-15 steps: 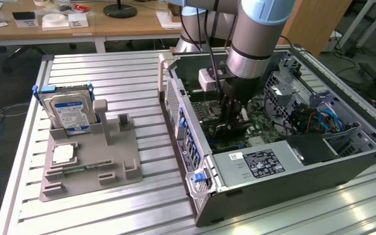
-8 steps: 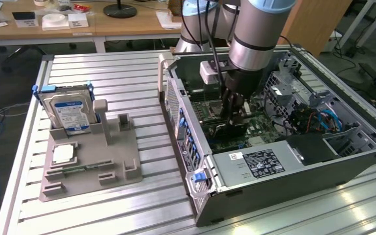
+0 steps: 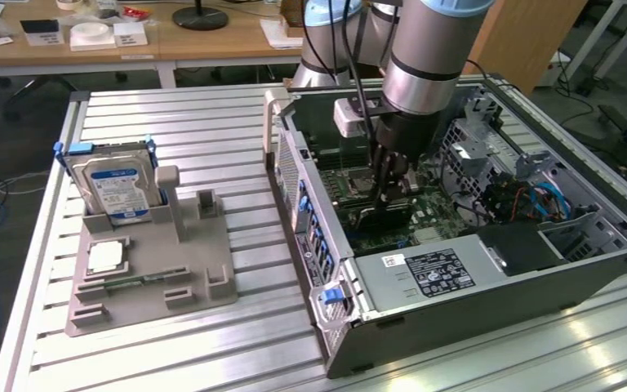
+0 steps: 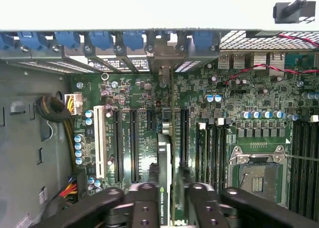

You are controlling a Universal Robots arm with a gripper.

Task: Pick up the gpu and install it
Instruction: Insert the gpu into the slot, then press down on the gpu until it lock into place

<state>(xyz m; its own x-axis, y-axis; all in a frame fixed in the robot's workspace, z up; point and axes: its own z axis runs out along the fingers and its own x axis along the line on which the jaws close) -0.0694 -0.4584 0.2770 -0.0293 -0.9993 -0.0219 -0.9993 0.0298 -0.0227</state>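
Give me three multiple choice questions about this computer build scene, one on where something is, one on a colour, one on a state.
1. Where is the gpu?
A. on the grey holder
B. edge-on between the gripper's fingers, over the motherboard
C. on the wooden desk

2. What colour is the hard drive's label?
A. red
B. blue and white
C. green

3. The processor socket is
A. empty
B. under a fan
C. taped over

B: the card stands between the fingers. B: the label shows blue and white. A: the socket frame holds no chip.

I've got the gpu (image 4: 166, 175) standing on edge inside the computer case (image 3: 488, 282), over the motherboard (image 4: 134, 113); hard drive (image 3: 114, 186) sits on the counter (image 3: 183, 343), exterior view's left.
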